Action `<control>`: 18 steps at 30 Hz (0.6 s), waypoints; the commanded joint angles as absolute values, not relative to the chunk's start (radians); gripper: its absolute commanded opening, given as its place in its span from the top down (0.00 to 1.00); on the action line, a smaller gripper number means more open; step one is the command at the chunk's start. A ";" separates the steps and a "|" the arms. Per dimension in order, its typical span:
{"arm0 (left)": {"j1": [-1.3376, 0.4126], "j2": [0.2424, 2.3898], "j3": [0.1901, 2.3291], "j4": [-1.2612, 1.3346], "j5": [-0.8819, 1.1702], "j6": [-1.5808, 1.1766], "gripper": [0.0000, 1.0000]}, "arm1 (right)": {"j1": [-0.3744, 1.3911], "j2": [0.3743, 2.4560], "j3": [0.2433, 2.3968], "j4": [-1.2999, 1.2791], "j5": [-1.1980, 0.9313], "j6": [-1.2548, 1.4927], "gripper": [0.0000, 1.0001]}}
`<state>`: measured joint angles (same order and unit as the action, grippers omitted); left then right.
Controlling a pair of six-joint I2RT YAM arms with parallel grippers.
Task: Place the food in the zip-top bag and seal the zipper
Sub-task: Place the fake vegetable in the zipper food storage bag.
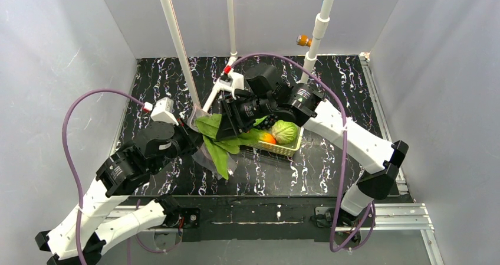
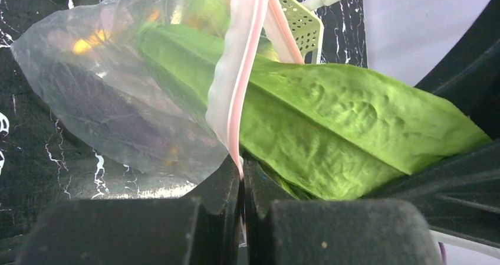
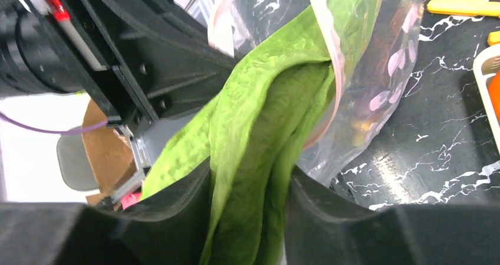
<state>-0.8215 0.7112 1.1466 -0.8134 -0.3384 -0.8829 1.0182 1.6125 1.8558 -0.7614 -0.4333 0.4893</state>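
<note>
My left gripper is shut on the pinkish zipper strip and holds the clear zip-top bag open at its mouth. My right gripper is closing on the bunch of long green leaves, whose far ends reach into the bag. The leaves also show in the left wrist view. A dark purplish shape shows through the bag wall; I cannot tell whether it is the eggplant. From above, the left gripper and right gripper meet over the leaves. The pale-green cabbage lies in the basket.
The yellow-green slotted basket stands right of the bag and also holds an orange item. White poles rise at the back. A yellow object lies on the black marbled table.
</note>
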 commanded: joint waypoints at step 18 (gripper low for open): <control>-0.824 0.840 1.280 -0.895 -0.355 -0.838 1.00 | 1.086 1.777 2.147 -0.943 -0.214 0.361 0.30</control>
